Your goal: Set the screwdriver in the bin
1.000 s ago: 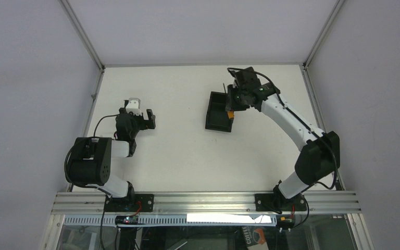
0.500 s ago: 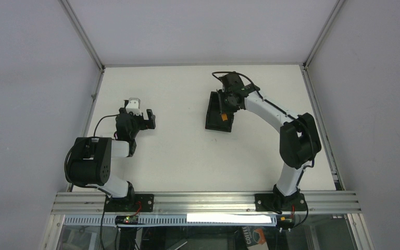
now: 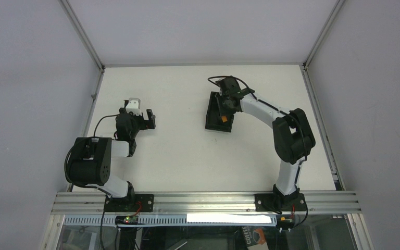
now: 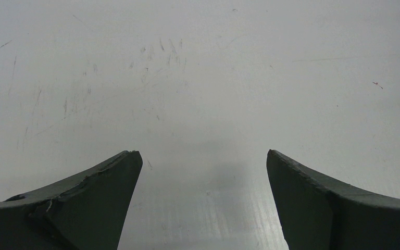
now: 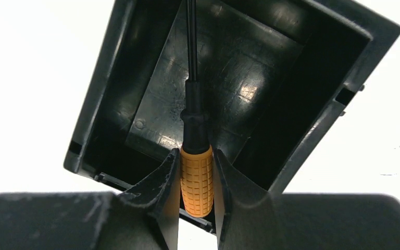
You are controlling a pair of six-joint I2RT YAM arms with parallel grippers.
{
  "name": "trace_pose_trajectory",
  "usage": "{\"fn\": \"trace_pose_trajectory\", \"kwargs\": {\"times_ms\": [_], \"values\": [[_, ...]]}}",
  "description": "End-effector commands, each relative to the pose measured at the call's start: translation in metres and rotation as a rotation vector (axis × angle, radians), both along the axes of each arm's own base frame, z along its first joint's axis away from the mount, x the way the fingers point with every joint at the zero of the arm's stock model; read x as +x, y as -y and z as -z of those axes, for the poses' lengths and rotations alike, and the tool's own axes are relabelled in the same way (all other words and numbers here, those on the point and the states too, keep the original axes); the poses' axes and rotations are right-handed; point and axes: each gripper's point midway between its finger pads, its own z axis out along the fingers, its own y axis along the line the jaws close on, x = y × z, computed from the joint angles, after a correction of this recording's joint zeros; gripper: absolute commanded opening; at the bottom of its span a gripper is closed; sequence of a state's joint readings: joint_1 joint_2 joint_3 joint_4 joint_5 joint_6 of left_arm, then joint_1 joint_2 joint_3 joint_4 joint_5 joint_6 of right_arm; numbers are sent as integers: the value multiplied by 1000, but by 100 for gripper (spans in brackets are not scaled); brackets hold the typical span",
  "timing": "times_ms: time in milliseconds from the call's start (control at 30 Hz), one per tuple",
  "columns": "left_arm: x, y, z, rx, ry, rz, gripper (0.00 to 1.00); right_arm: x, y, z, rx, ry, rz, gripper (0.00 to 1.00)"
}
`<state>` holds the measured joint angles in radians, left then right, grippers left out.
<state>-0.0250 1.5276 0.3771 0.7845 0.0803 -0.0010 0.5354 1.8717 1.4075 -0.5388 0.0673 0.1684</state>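
Screwdriver look: the screwdriver (image 5: 197,179) has a short orange handle with a gridded grip, a black collar, then a thin dark shaft running straight away from the right wrist camera.
Screwdriver place: it is held over the open mouth of the bin (image 5: 104,78), with the handle end above the near rim and the shaft reaching across the inside toward the far wall. I cannot tell whether the tip touches the bin.
Bin: black, rectangular and open on top, with a glossy floor and sloped walls. It sits on the white desk (image 3: 177,146), skewed in the right wrist view.
Right tool: the right tool (image 5: 195,156) is clamped on the orange handle, one finger on each side.
Right arm: it rises from its base to a dark elbow, and the white forearm reaches far and leftward, with the wrist over the bin.
Left tool: the left tool (image 4: 202,152) has its fingers spread wide apart, and scuffed desk shows between them.
Left arm: folded close to its base on the left side of the desk, well apart from the bin.
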Motion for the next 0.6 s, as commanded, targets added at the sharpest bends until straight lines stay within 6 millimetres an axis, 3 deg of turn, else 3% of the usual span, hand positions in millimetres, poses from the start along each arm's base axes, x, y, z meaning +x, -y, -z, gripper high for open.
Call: {"fn": "trace_pose_trajectory", "kwargs": {"times_ms": [0,367,567], "values": [[4,0,-15,-11,48,-8,99,5,-8,-1,24,56,-40,21],[4,-1,-14,-11,48,-9,99,1,-8,6,5,60,-44,37],[4,0,-15,-11,48,-8,99,4,-15,-16,29,104,-47,47]]}}
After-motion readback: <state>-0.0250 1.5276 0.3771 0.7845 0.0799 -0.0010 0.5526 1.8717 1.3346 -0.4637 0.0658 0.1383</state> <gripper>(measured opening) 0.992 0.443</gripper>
